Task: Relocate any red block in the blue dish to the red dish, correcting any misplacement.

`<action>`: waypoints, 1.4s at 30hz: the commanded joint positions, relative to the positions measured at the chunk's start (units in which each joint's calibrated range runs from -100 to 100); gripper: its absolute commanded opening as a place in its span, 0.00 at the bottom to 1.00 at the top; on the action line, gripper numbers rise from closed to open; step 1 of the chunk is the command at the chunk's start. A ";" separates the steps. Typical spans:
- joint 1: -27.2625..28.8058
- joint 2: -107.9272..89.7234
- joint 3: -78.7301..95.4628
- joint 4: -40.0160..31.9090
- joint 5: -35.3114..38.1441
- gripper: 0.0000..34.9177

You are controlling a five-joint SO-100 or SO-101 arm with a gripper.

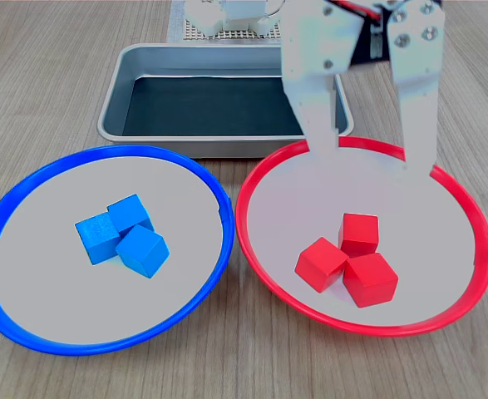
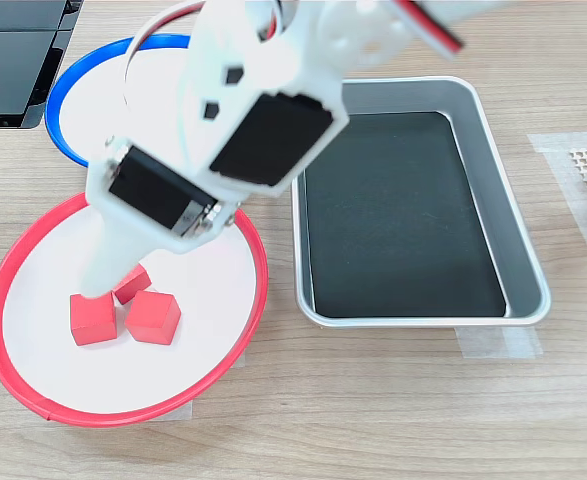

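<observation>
The red dish [image 1: 252,249] lies under the gripper [image 1: 370,150], the blue dish [image 1: 11,208] off to the first exterior view's left. The jaws hang wide and empty. Three red blocks [image 1: 347,259] sit clustered below; only blue cubes [image 1: 123,234] remain opposite, so sorting looks finished and retreat seems next

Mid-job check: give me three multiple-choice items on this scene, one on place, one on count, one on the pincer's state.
1. The pincer hangs over:
A. round blue-rimmed dish
B. round red-rimmed dish
C. rectangular metal tray

2. Matte red cubes in the red-rimmed dish:
A. one
B. two
C. three

3. The pincer is:
A. open, empty
B. shut on a blue cube
C. shut on a red cube

Key: B, its fingers stand above the red rim; C, three cluster there; A, a wide gap holds nothing, and the small blue cubes sit in the blue-rimmed dish.
</observation>
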 commanded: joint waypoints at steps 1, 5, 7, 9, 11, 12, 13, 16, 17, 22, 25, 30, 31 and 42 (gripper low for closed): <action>1.66 -10.61 3.43 -0.70 -0.93 0.27; 3.26 -20.08 9.62 -2.11 -3.42 0.06; 4.20 -24.94 13.26 -4.25 -6.11 0.01; 5.33 -29.72 17.17 -6.23 -9.18 0.01; 6.46 -34.24 21.63 -7.80 -12.01 0.01; 7.12 -36.37 23.82 -8.30 -13.28 0.01; 7.78 -38.76 26.37 -8.79 -14.75 0.01; 9.47 -45.41 33.47 -9.29 -18.66 0.01; 9.94 -47.97 36.29 -9.20 -19.44 0.01; 11.26 -63.15 52.13 -9.20 -23.05 0.01; 12.01 -77.14 63.87 -6.81 -26.67 0.01; 12.11 -92.23 75.43 -2.02 -30.18 0.01; 12.20 -93.68 76.52 -1.61 -30.48 0.01; 12.67 -109.29 89.54 4.83 -33.36 0.01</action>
